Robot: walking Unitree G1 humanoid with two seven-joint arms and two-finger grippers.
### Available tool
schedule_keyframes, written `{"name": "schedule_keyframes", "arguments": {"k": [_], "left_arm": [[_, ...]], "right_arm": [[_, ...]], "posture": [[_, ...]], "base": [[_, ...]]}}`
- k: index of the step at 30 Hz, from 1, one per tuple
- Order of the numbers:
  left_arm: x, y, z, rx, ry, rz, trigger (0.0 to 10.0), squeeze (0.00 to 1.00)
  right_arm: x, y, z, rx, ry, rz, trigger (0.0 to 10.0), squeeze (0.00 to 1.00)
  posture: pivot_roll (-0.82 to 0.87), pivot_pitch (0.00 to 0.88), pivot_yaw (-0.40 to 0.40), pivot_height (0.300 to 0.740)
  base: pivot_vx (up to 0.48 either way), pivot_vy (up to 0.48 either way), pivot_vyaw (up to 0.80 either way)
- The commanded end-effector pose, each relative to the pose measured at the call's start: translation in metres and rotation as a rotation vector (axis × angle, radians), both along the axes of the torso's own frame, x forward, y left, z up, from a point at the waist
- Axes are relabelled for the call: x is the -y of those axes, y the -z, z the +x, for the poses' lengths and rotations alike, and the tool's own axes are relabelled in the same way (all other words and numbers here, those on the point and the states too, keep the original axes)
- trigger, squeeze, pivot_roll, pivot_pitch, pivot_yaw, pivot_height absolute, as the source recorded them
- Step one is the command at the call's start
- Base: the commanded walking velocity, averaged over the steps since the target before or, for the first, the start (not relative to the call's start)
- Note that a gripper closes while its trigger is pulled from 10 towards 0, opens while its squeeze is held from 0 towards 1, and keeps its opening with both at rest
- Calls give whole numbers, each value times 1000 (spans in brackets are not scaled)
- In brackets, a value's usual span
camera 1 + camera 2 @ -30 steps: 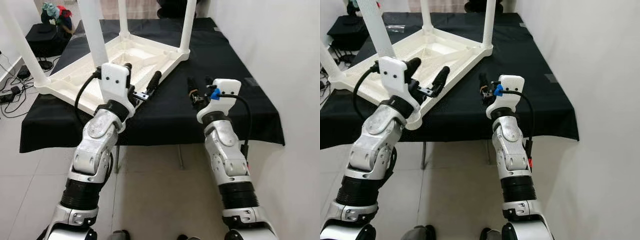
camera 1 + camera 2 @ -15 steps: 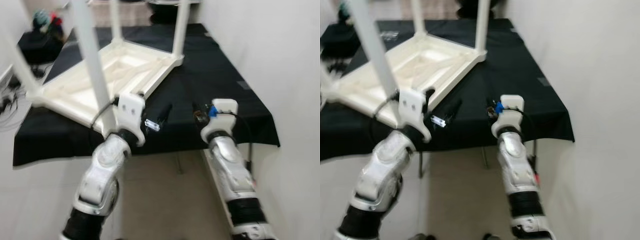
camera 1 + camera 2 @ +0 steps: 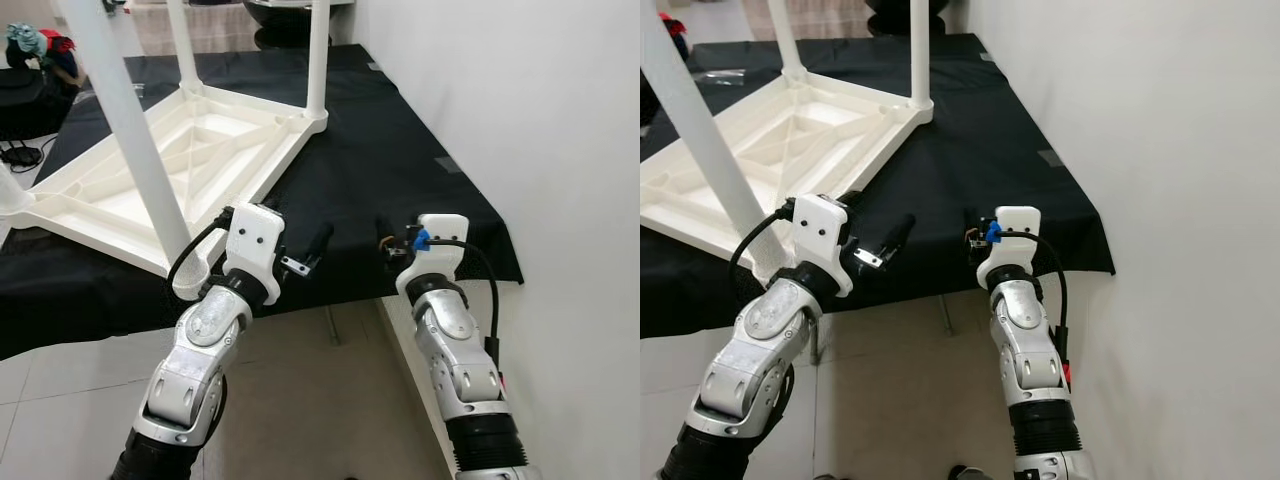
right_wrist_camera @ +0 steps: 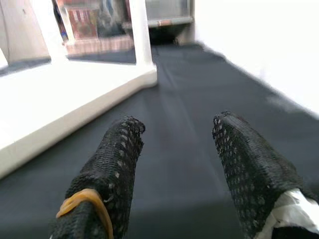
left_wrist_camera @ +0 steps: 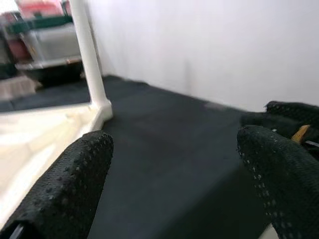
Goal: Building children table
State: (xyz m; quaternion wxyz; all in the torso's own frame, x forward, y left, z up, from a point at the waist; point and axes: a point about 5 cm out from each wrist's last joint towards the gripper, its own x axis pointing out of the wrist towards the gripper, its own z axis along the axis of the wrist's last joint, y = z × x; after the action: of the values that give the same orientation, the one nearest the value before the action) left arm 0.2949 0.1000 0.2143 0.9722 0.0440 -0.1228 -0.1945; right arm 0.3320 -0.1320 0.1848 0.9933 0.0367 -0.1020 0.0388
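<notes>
Since a second ago both arms have drawn back from the table point(image 3: 190, 150) toward the near edge of the bench point(image 3: 400, 170), and the head camera has shifted too, so the whole scene sits differently in view. The left end effector point(image 3: 300, 255), which was up against the table's near rim, now hangs at the bench edge just beside the near leg point(image 3: 130, 130), touching nothing. Its fingers point(image 5: 75, 174) are spread wide with only black cloth between them. The right end effector point(image 3: 385, 235) hovers low over bare cloth near the bench's front corner, well apart from the table; its fingers point(image 4: 117, 164) are also parted and empty.

The white plastic table lies upside down on the black-covered bench, underside up, with three legs plainly standing in their corner sockets and what may be a fourth at the left edge of view.

With the legs apparently seated and both end effectors free and backing off, my judgement is that assembly is nearly or fully done. What seems left is checking the legs or turning the table upright.
</notes>
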Motion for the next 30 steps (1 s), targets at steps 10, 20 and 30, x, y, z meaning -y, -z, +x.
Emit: {"name": "schedule_keyframes", "arguments": {"k": [10,20,30], "left_arm": [[-5,-6,1,11,-18,3,10000,0],[-8,-14,4,32,-32,-15,10000,0],[-13,-17,6,31,-76,-51,10000,0]], "right_arm": [[1,-10,-3,44,-1,23,10000,0],[6,-19,3,61,9,39,10000,0],[9,-18,3,54,16,32,10000,0]], "posture": [[47,145,-56,740],[48,151,-64,740],[47,159,-69,740]], "base": [[448,0,0],[395,0,0],[0,0,0]]}}
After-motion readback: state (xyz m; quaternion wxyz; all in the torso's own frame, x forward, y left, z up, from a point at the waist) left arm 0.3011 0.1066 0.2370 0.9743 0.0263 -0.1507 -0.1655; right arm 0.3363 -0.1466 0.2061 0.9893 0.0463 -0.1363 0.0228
